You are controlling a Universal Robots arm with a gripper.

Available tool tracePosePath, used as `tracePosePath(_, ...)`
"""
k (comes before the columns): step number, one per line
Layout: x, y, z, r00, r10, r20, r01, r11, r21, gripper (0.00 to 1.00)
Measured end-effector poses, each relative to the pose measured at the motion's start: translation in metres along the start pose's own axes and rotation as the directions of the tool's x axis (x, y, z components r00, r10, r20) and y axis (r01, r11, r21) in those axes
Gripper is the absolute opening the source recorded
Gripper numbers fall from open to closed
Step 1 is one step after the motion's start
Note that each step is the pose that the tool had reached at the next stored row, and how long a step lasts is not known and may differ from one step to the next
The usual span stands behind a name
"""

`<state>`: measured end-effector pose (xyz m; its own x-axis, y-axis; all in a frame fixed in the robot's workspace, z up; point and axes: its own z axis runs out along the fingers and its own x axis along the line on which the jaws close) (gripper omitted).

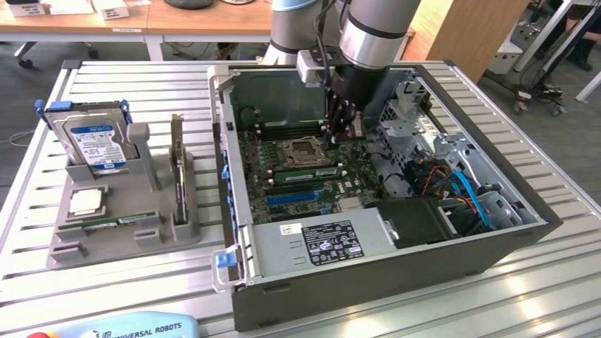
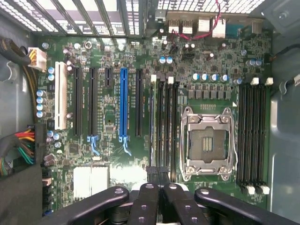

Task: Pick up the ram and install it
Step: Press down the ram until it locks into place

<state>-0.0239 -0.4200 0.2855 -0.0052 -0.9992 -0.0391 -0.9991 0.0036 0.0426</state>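
Note:
My gripper (image 1: 343, 130) reaches down into the open computer case (image 1: 376, 278) over the motherboard (image 2: 108, 117). Its black fingers (image 2: 145, 201) are shut together, with nothing visible between them. In the wrist view the gripper (image 2: 158, 177) hangs over one end of the memory slots (image 2: 164, 126) beside the empty processor socket (image 2: 207, 140). A thin green ram (image 2: 152, 122) stands edge-on in the outermost of these slots; it also shows beside the socket (image 1: 302, 171). Whether the fingertips touch it I cannot tell. Another green ram stick (image 1: 115, 224) lies in the grey holder (image 1: 66, 250) at the exterior view's left.
The holder also carries a hard drive (image 1: 94, 141), a square silver processor chip (image 1: 86, 202) and an upright dark expansion card (image 1: 176, 165). Inside the case are drive cages and blue cables (image 1: 474, 197), a power supply (image 1: 324, 243) and more memory slots (image 2: 253, 136).

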Motion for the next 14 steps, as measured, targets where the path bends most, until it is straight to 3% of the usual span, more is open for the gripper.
tracePosePath(14, 0.0, -0.0322, -0.0013, 1.0, 0.0, 0.0, 0.0, 1.0, 0.0, 0.1)
